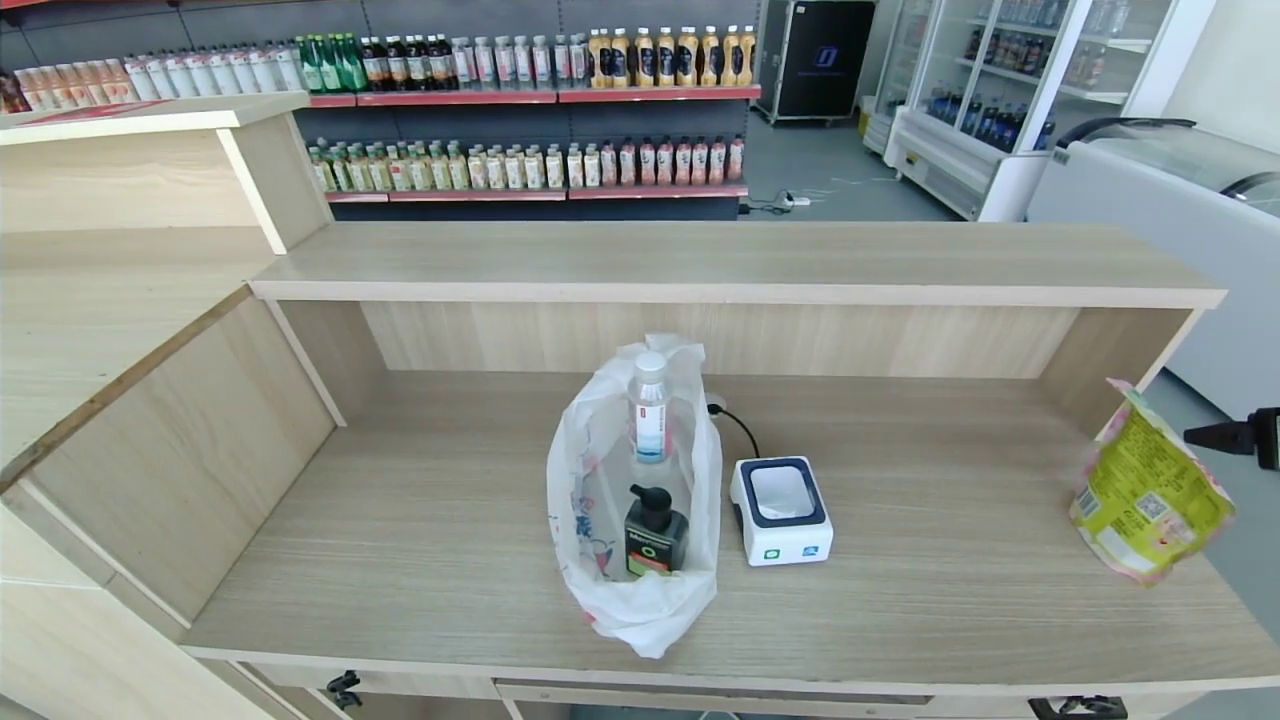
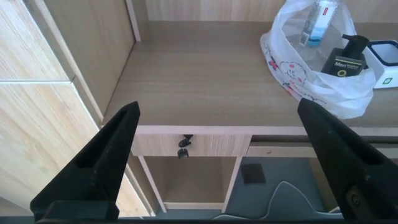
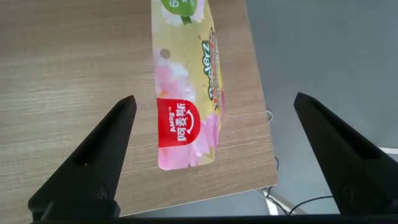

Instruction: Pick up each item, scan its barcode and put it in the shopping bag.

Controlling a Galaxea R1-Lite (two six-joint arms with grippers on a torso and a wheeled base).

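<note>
A yellow-green snack pouch [image 1: 1148, 492] with a pink edge rests at the counter's right edge, not held. My right gripper [image 3: 216, 102] hovers open over the pouch [image 3: 185, 93], its fingers wide apart on either side; one black fingertip [image 1: 1228, 437] shows just right of it. At the counter's middle, a white shopping bag [image 1: 590, 500] holds a clear bottle [image 1: 650, 408] and a dark pump bottle [image 1: 655, 535]. A white barcode scanner [image 1: 781, 510] stands right of the bag. My left gripper [image 2: 219, 109] is open and empty off the counter's front left, with the bag [image 2: 292, 68] far ahead.
A raised wooden shelf [image 1: 730, 265] runs along the back and a side wall [image 1: 190, 470] closes the left. The scanner's black cable [image 1: 738, 425] trails behind it. Drawers with keys [image 2: 183, 147] sit under the front edge. Open counter lies between scanner and pouch.
</note>
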